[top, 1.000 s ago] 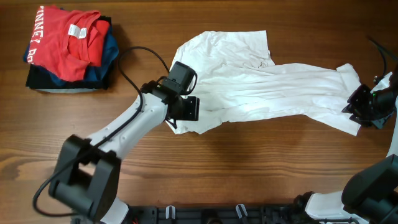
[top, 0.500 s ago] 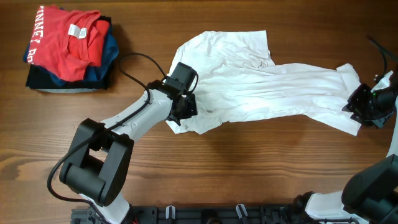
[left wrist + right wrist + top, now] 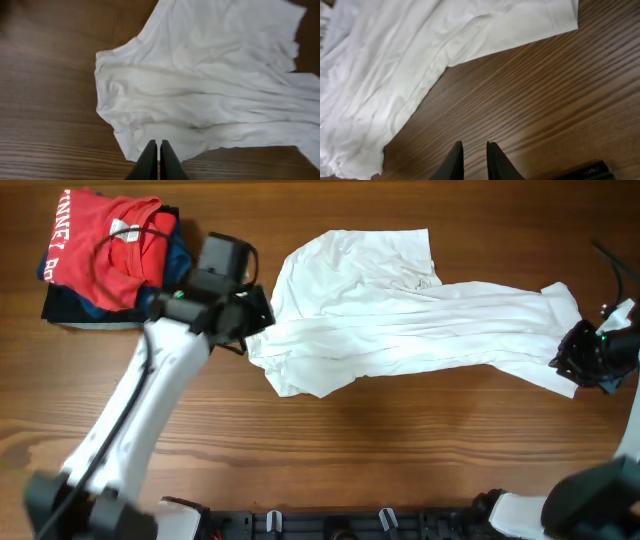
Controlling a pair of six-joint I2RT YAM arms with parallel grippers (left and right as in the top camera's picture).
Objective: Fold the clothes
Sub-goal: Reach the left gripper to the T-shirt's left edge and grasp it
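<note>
White T-shirt (image 3: 400, 330) long axis spans both arms: left fingers (image 3: 158, 149) pressed together over its near end, right fingers (image 3: 459, 152) slightly spread by the far end.

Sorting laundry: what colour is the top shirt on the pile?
Red shirt, white lettering; clearest overhead.

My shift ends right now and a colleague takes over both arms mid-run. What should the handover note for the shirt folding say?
Left gripper: shut, at the left edge of the white T-shirt; no cloth visibly pinched.
Right gripper: fingers narrowly apart, empty, over bare table just off the shirt's front edge, near its right end.
Shirt: lies crumpled and stretched out across the middle of the table, lettering not in view.
Folded pile, red shirt on top, sits at the far left, apart from the job.
Done: no fold visible.
Left: flatten the shirt, then make every fold.
</note>
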